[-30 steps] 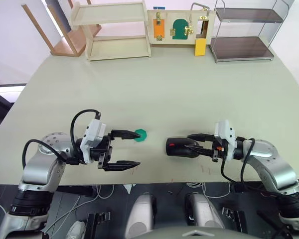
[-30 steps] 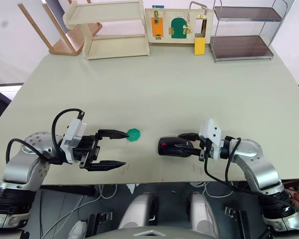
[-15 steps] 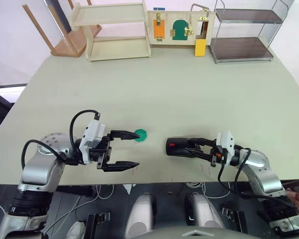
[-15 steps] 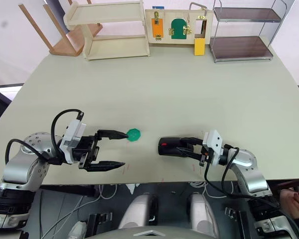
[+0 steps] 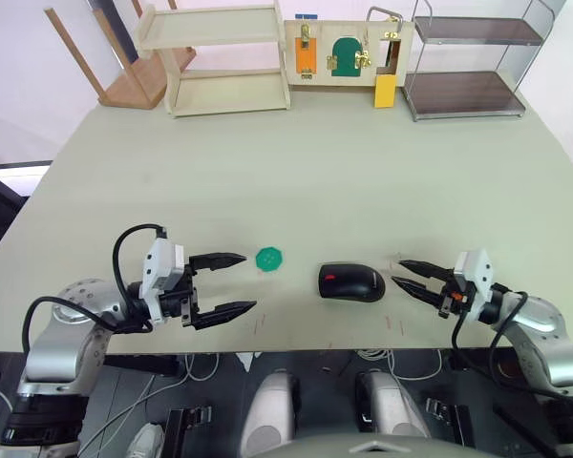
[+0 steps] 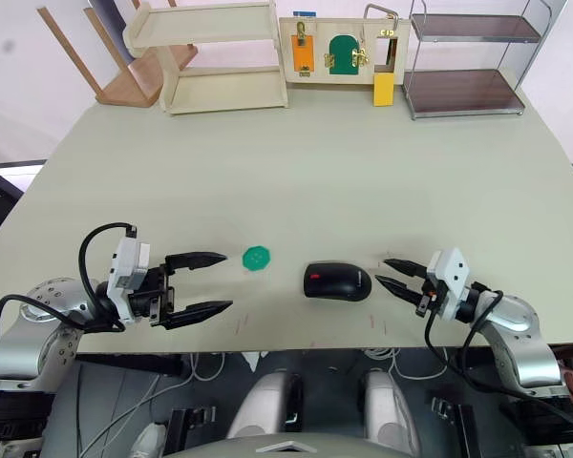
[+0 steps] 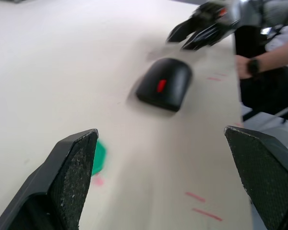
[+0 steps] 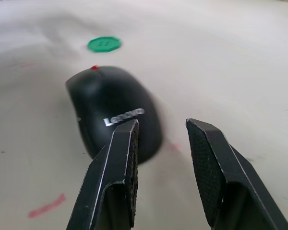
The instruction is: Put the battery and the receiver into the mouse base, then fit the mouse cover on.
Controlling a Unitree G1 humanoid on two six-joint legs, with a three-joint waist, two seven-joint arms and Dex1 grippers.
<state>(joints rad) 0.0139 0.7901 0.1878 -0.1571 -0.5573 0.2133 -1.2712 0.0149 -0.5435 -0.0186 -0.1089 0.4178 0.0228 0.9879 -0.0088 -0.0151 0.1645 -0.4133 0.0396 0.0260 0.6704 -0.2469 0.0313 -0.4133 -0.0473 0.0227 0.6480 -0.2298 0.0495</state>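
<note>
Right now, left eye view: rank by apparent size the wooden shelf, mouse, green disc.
1. Wooden shelf, largest, though farthest from the camera.
2. Mouse, cover on, red wheel showing.
3. Green disc, smallest.

Both arms are held low over the near edge of the table [image 5: 296, 172], forearms reaching inward toward each other. The left gripper [image 5: 223, 283] is held near the near-left part of the edge, its two black fingers spread wide apart and pointed toward the table's middle, nothing held between them. The right gripper [image 5: 413, 281] is held near the near-right part of the edge, its fingers parted and empty, pointed toward the left gripper.
</note>
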